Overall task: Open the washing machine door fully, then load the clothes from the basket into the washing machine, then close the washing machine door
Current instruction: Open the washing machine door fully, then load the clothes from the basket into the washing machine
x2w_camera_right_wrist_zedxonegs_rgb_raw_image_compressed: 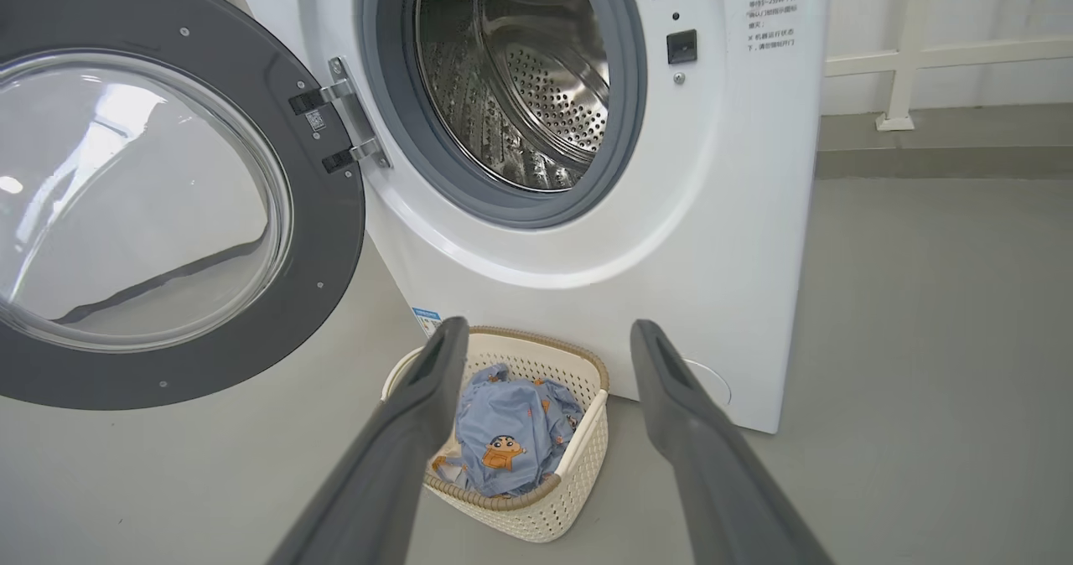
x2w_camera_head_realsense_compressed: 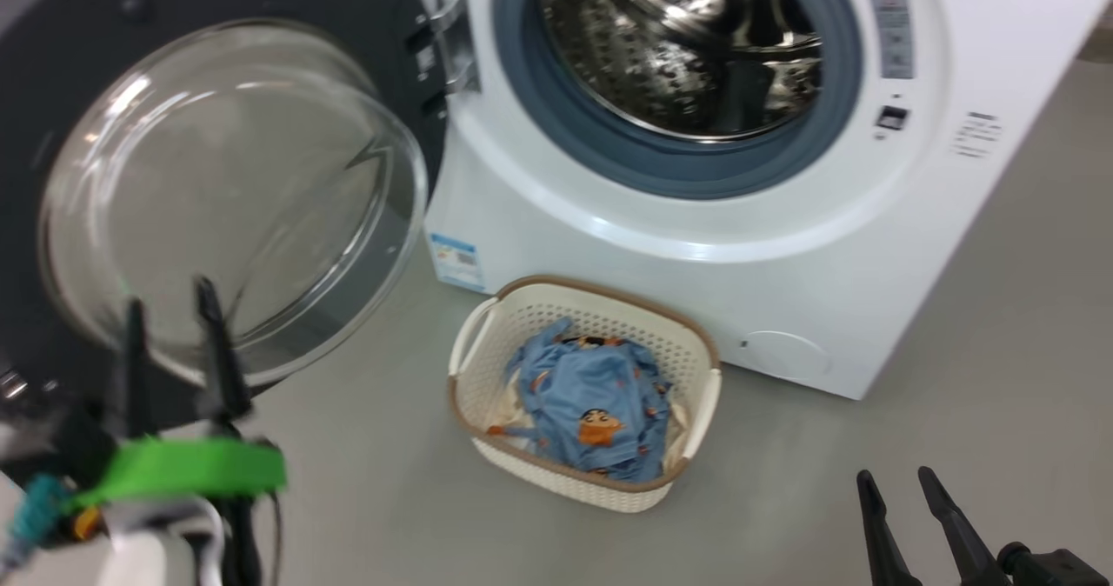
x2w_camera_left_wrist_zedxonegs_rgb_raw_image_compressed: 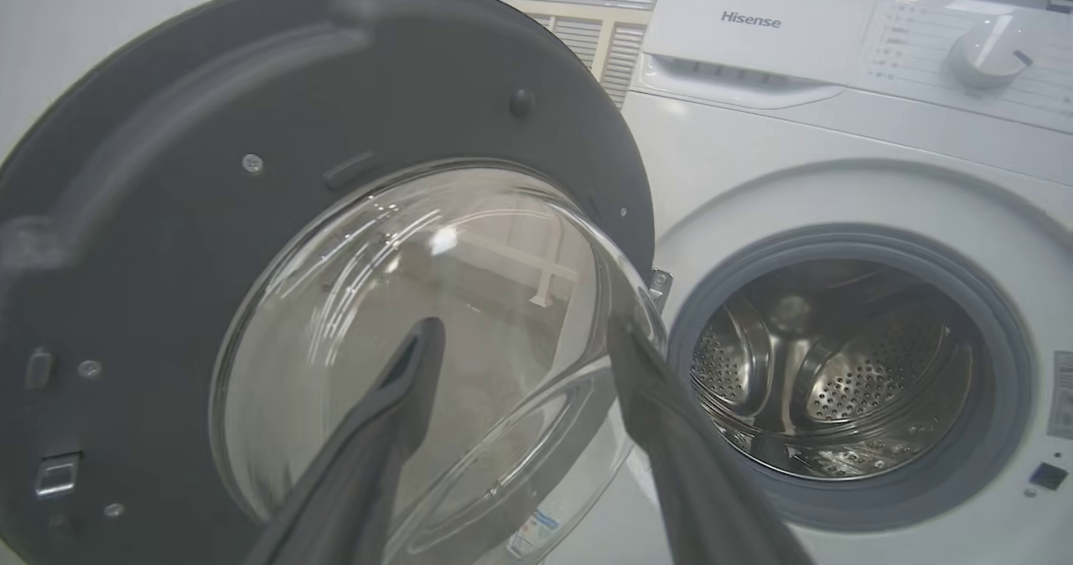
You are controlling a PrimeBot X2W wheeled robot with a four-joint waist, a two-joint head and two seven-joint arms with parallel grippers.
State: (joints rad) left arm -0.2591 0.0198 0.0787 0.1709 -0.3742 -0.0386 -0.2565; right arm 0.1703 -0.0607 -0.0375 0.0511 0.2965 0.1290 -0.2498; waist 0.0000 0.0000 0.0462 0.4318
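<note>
The white washing machine point(x2w_camera_head_realsense_compressed: 878, 247) stands with its black door point(x2w_camera_head_realsense_compressed: 52, 134) swung wide to the left, the glass bowl point(x2w_camera_head_realsense_compressed: 235, 195) bulging toward me. Its steel drum point(x2w_camera_head_realsense_compressed: 687, 38) is bare inside the grey-blue gasket. On the floor in front sits the cream basket point(x2w_camera_head_realsense_compressed: 696, 351) holding the light blue printed clothes point(x2w_camera_head_realsense_compressed: 596, 408) over some cream cloth. My left gripper point(x2w_camera_head_realsense_compressed: 171, 302) is open, its fingertips just before the glass bowl point(x2w_camera_left_wrist_zedxonegs_rgb_raw_image_compressed: 402, 313) and holding nothing. At the lower right my right gripper point(x2w_camera_head_realsense_compressed: 896, 480) is open, back from the basket point(x2w_camera_right_wrist_zedxonegs_rgb_raw_image_compressed: 578, 473) and the clothes point(x2w_camera_right_wrist_zedxonegs_rgb_raw_image_compressed: 507, 435).
Grey floor point(x2w_camera_head_realsense_compressed: 1000, 377) surrounds the basket on the right and front. A green band point(x2w_camera_head_realsense_compressed: 187, 464) wraps my left wrist. A pale rail point(x2w_camera_right_wrist_zedxonegs_rgb_raw_image_compressed: 914, 45) runs along the wall right of the machine. The control dial point(x2w_camera_left_wrist_zedxonegs_rgb_raw_image_compressed: 981, 54) sits on the machine's top panel.
</note>
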